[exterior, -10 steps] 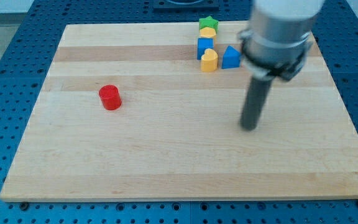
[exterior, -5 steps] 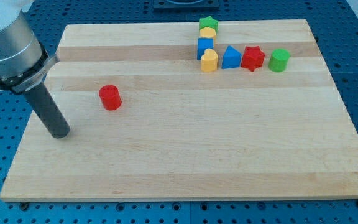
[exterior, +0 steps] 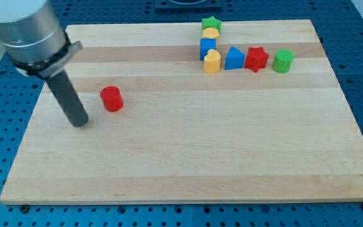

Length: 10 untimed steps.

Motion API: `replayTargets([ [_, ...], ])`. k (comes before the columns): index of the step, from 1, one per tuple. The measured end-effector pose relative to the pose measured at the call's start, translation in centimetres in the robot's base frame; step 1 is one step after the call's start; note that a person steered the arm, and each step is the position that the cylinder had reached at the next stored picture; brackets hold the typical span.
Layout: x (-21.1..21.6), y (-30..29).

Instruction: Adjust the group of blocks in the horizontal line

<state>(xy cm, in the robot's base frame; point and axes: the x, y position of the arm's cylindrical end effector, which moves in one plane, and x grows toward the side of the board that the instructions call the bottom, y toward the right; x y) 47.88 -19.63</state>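
No fingers were fitted; the arm ended in a rod. My tip (exterior: 79, 122) rested on the desk (exterior: 188, 157), near the red cylinder (exterior: 111, 99), at its left and slightly lower, not touching. The row stood at the view's upper right: yellow heart (exterior: 212, 62), blue triangular block (exterior: 234, 58), red star (exterior: 256, 58), green cylinder (exterior: 283, 60). Above the heart were a blue cube (exterior: 207, 46), a partly hidden yellow block (exterior: 210, 33) and a green star (exterior: 211, 24). The arm's upper housing was cut off at top left.
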Motion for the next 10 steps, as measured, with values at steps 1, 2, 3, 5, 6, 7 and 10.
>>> replayTargets([
  [1, 0.3, 0.6],
  [2, 4.3, 3.1],
  [3, 7.1, 11.4],
  [5, 9.7, 26.9],
  [6, 1.9, 32.8],
  [7, -6.9, 40.6],
  [10, -16.3, 43.6],
])
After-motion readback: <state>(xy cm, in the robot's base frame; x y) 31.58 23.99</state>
